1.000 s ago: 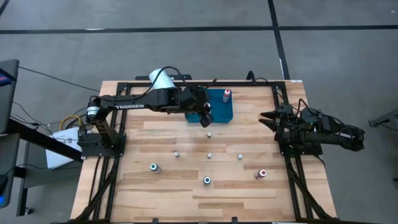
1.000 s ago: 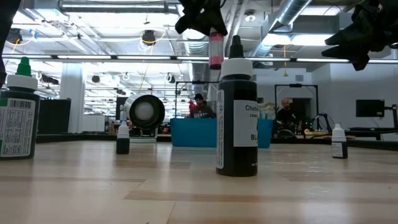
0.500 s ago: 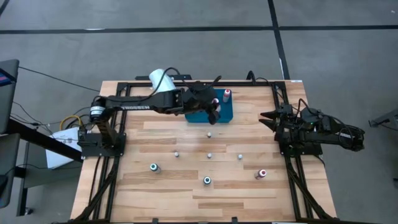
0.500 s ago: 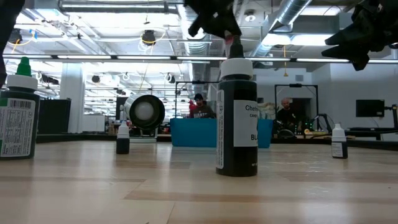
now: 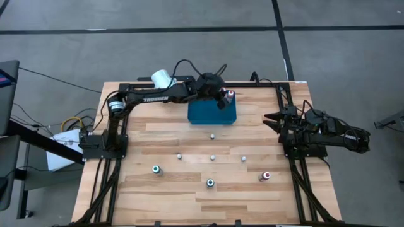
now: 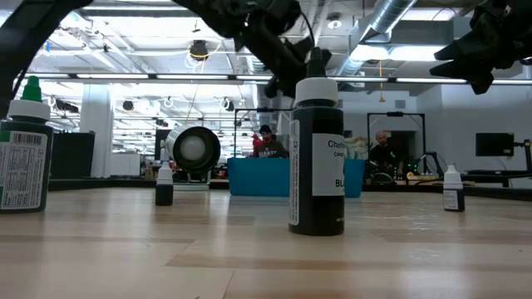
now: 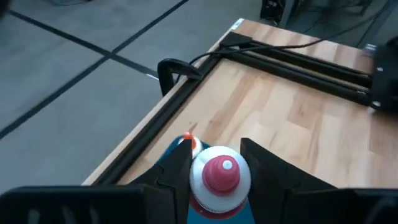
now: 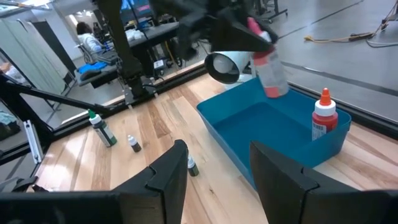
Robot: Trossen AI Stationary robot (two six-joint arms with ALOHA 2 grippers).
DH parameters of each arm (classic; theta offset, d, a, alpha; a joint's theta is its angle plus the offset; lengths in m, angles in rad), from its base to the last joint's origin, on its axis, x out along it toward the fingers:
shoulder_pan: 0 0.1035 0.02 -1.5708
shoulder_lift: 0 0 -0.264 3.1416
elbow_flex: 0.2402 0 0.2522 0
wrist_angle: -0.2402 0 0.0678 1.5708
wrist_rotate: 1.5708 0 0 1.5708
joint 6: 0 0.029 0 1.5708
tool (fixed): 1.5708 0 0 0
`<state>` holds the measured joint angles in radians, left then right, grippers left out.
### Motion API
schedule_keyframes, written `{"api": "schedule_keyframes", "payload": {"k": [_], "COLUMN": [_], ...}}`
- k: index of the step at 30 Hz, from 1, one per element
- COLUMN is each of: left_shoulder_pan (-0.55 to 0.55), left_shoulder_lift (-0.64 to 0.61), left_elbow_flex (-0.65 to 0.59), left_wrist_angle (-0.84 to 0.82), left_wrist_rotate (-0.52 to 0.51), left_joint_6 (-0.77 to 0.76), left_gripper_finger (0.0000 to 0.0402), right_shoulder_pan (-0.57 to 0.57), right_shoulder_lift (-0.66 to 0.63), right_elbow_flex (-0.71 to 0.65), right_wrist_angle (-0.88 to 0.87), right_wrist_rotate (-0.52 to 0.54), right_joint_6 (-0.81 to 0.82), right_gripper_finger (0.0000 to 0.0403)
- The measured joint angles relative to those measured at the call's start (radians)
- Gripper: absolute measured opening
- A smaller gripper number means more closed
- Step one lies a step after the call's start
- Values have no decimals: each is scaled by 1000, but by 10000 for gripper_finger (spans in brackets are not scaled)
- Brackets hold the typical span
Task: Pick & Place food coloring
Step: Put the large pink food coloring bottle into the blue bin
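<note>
My left gripper [image 5: 221,101] is over the far right part of the blue tray [image 5: 205,115], shut on a red-topped food coloring bottle [image 8: 269,71]. A second red-topped bottle [image 8: 323,118] stands upright on the tray floor just beyond it. One green-topped, one black-topped and one red-topped bottle [image 5: 266,176] stand on the near part of the table. My right gripper [image 5: 271,118] waits open at the table's right edge with nothing between its fingers. My left gripper pinches the bottle's upper part, the white shoulder [image 7: 199,183] just below the red cap [image 7: 222,171], between its two fingers. The fingers slant down from the table's left. The bottle hangs tilted below them, its lower end [image 8: 274,88] clear of the tray.
A white cylinder [image 5: 163,79] lies at the far left beside the tray. Several tiny white-capped bottles [image 5: 213,157] stand mid-table. In the low view a large black bottle [image 6: 316,166] stands close in front. Black frame rails [image 5: 287,94] border the table.
My left gripper has carried the red-topped bottle from the tray's near edge toward the table's far right, over the tray, and has sunk lower. The bottle, upright before, now hangs tilted.
</note>
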<state>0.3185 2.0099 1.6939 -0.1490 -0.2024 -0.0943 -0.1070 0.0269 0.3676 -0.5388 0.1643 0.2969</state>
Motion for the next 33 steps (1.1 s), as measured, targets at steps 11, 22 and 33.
{"api": "schedule_keyframes", "payload": {"k": [11, 22, 33], "left_shoulder_pan": [58, 63, 61], "left_shoulder_lift": [74, 84, 139], "left_elbow_flex": [0, 0, 1], "left_wrist_angle": [106, 54, 29], "left_wrist_rotate": [75, 59, 64], "left_joint_6": [-18, 18, 26], "left_gripper_finger": [106, 106, 106], "right_shoulder_pan": [0, 0, 0], "right_shoulder_lift": [0, 0, 0], "right_elbow_flex": [0, 0, 0], "right_wrist_angle": [-1, -4, -4], "right_wrist_rotate": [2, 22, 22], "right_joint_6": [0, 0, 7], "right_gripper_finger": [158, 158, 157]}}
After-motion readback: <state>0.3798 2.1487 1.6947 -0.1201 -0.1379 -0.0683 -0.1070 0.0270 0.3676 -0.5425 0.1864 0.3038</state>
